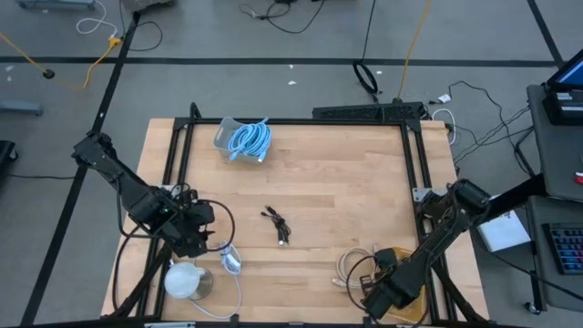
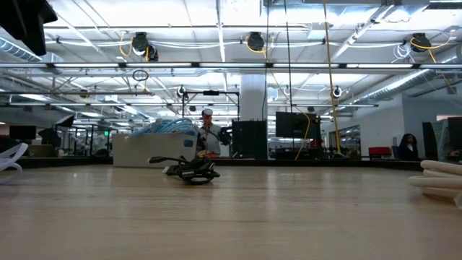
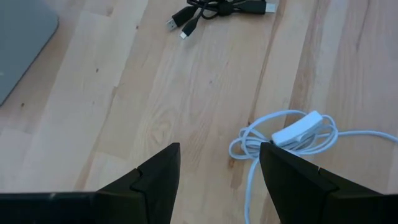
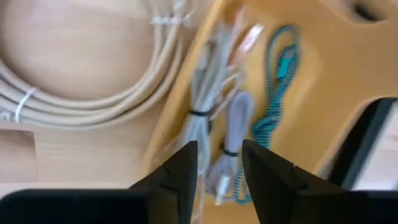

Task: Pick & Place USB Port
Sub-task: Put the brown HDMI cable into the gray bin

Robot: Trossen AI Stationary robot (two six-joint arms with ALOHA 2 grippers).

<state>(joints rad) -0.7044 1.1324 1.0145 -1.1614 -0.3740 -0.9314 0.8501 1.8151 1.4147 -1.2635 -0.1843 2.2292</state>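
A black USB cable (image 1: 278, 225) lies bunched on the middle of the wooden table, also seen in the low view (image 2: 191, 172) and the left wrist view (image 3: 217, 9). My left gripper (image 1: 199, 233) (image 3: 217, 168) is open near the table's left near corner, beside a coiled white cable (image 1: 228, 260) (image 3: 292, 134), touching nothing. My right gripper (image 1: 375, 293) (image 4: 219, 165) is open above a yellow tray (image 1: 401, 305) (image 4: 323, 81) at the near right. In the tray lie grey cable bundles (image 4: 208, 118) and a teal cable (image 4: 277, 93).
A grey box of blue cables (image 1: 244, 138) (image 2: 162, 137) stands at the far left. A beige cable coil (image 1: 351, 269) (image 4: 81, 93) lies beside the yellow tray. A round white object (image 1: 185, 281) sits at the near left corner. Black frame rails (image 1: 414, 164) border the table.
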